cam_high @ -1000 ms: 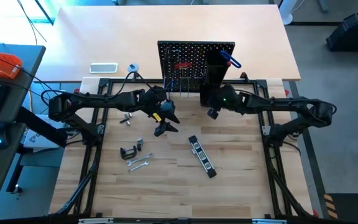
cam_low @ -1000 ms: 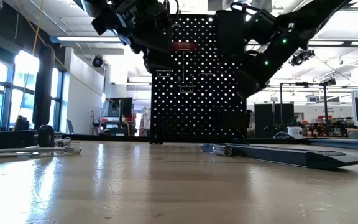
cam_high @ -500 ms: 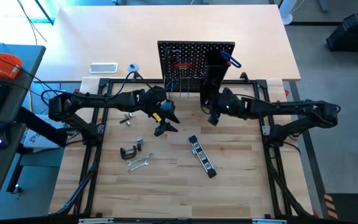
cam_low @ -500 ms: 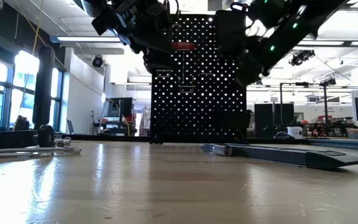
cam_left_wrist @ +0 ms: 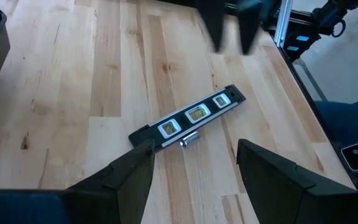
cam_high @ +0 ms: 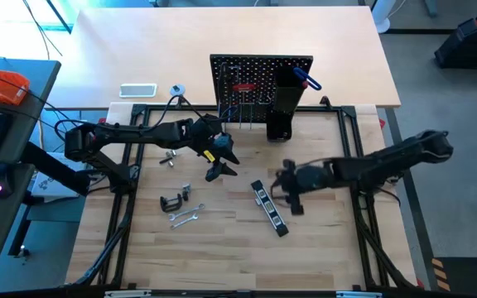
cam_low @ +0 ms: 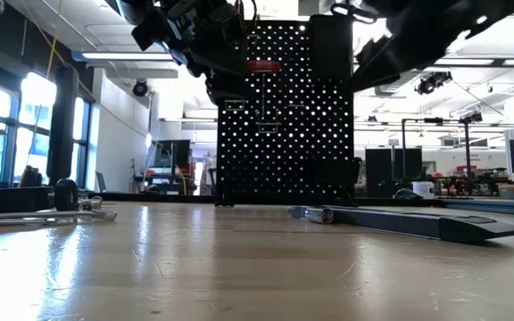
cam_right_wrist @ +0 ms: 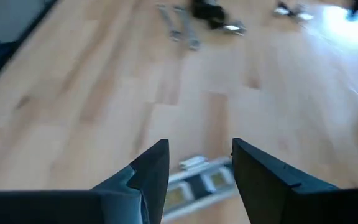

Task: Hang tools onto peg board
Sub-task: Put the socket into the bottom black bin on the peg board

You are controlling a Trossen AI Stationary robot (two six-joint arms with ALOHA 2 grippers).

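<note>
Wooden table (cam_high: 222, 248) is carrying the level (cam_high: 269, 207) at five o'clock from the peg board (cam_high: 251, 79). I am hovering my right gripper (cam_high: 292, 201), fingers spread and empty, beside it. Closing off-centre could be spinning the bar away.

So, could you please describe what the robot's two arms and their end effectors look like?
Both arms are dark, nearly black, slim and jointed. The left arm carries a yellow mark near its wrist and a black cable looping off it. The right arm is the same plain black. Each end effector, left and right, has two matte black, angular, wedge-shaped fingers.
</note>
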